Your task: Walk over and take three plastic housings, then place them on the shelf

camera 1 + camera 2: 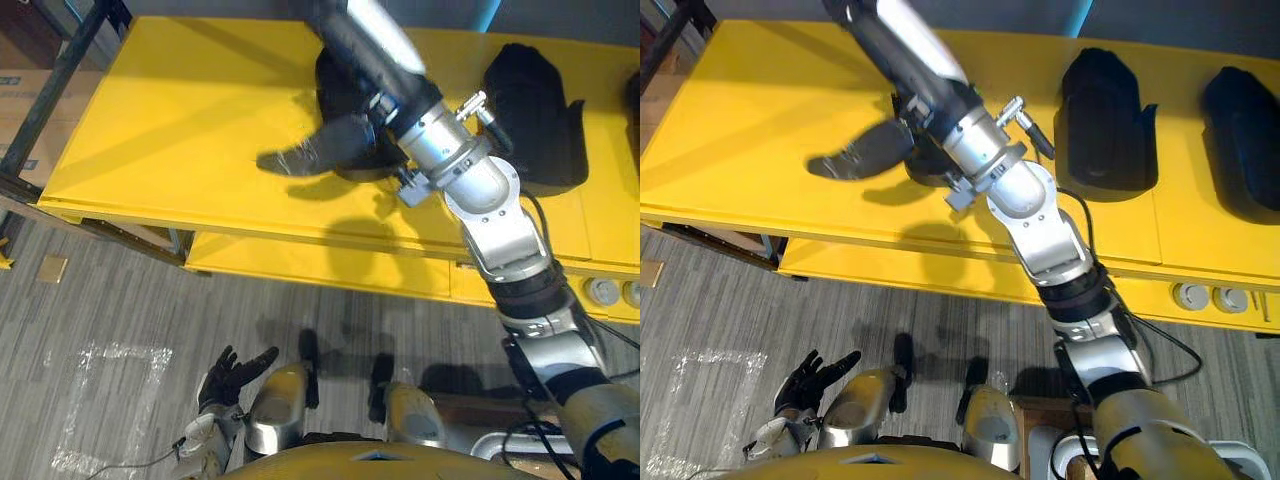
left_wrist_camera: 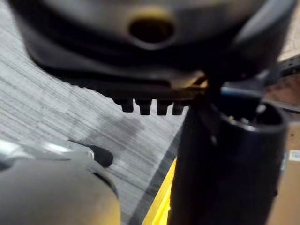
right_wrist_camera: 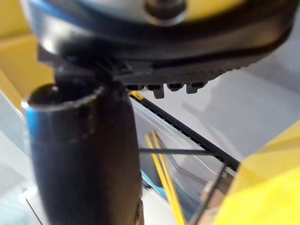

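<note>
The right robot hand (image 1: 312, 150), fingers straight and holding nothing, reaches over the yellow counter (image 1: 170, 110) just beside the leftmost housing (image 1: 335, 100). A second housing (image 1: 535, 115) and third housing (image 1: 1245, 135) lie further right. It should probably wrap that housing's sides squarely before closing. The left robot hand (image 1: 235, 375) hangs low, fingers relaxed.

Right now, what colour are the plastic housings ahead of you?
Black: the housings lie on a yellow surface; right eye view shows them best.
</note>
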{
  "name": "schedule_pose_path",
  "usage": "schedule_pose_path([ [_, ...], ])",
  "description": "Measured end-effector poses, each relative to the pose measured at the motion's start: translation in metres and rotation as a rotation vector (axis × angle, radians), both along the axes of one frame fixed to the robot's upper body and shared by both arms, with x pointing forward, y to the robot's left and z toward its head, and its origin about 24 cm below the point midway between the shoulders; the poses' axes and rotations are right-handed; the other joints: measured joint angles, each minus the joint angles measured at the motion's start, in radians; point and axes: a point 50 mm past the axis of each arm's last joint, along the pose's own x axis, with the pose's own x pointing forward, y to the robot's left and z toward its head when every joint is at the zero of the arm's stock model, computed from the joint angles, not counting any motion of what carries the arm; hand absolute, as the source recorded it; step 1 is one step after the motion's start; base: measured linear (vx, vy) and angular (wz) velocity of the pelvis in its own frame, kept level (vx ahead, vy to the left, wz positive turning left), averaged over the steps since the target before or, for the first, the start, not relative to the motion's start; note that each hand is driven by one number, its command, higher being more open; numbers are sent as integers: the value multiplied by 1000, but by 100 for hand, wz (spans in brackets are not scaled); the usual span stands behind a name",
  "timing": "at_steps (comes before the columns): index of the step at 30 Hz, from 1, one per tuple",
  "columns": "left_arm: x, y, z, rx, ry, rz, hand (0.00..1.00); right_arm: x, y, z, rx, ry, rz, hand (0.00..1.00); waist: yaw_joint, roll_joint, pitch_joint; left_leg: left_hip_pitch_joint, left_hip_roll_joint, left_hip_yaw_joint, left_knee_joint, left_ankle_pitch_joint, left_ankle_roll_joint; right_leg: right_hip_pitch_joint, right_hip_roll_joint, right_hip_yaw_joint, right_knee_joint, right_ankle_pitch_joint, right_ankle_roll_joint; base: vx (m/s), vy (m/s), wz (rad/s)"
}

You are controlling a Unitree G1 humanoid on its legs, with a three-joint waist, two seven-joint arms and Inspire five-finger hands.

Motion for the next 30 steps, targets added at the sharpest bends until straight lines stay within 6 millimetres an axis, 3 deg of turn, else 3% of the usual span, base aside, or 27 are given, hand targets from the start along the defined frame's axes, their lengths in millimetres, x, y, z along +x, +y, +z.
schedule_pose_path([
  [4,-7,8,-2,18,28,22,100,6,-25,-29,-159,119,-104,100,-2,-36,-21,12,3,27,5,-24,-7,10,2,26,-14,8,5,21,8,-18],
  [10,-26,14,-9,28,96,44,100,6,-49,-48,-250,187,-184,100,-26,-47,-24,-2,13,65,56,-72,6,9,5,71,-33,21,10,-1,27,-23],
  [14,-27,16,-9,30,98,55,100,6,-50,-48,-251,187,-191,100,-26,-59,-23,-44,26,68,111,-97,2,-11,11,74,-33,23,10,12,2,-3],
  [25,-26,16,-9,31,95,57,100,13,-48,-51,-184,197,-207,100,-19,-58,-23,-63,23,58,156,-121,11,-12,6,71,-31,24,11,19,9,2],
  [26,-26,15,-9,29,94,56,100,17,-49,-52,-173,207,-215,0,-19,-55,-21,-64,23,57,157,-121,11,-11,6,70,-31,23,10,0,0,0],
  [30,-20,10,-9,21,84,35,100,34,-52,-50,-147,230,-262,0,-19,-23,-3,-72,20,44,157,-116,8,-13,5,53,-29,21,7,-56,-19,10],
])
